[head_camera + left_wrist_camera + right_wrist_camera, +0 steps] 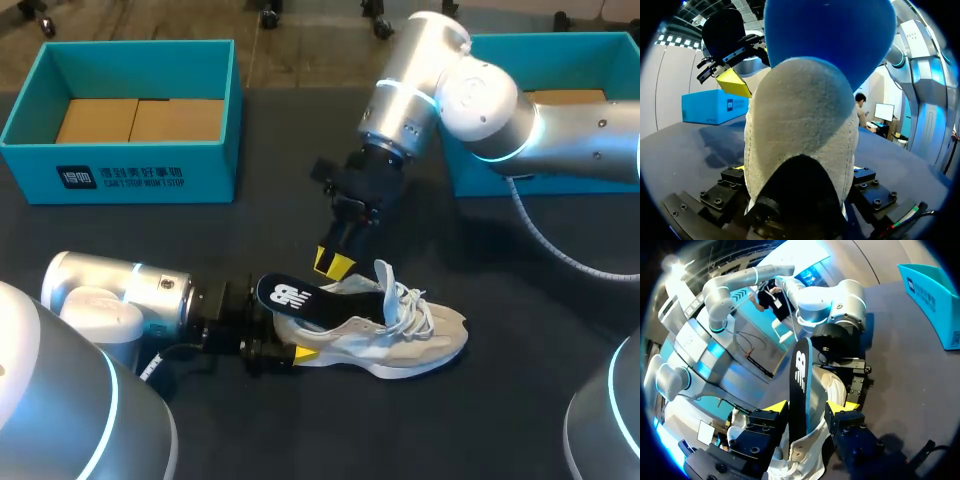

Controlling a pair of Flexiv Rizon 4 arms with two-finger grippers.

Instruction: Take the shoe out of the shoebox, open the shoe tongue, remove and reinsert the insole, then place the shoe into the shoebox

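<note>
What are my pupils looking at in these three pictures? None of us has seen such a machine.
Two robot arms work at a dark table. One picture looks down from above and behind. The other two come from a camera on each arm's wrist, looking out along its fingers. On the table lie a pale shoe, a teal box and a second box. The left pincer grips the shoe by its heel. A dark insole sticks out of the shoe and stands just beyond the open fingers of the right pincer.
</note>
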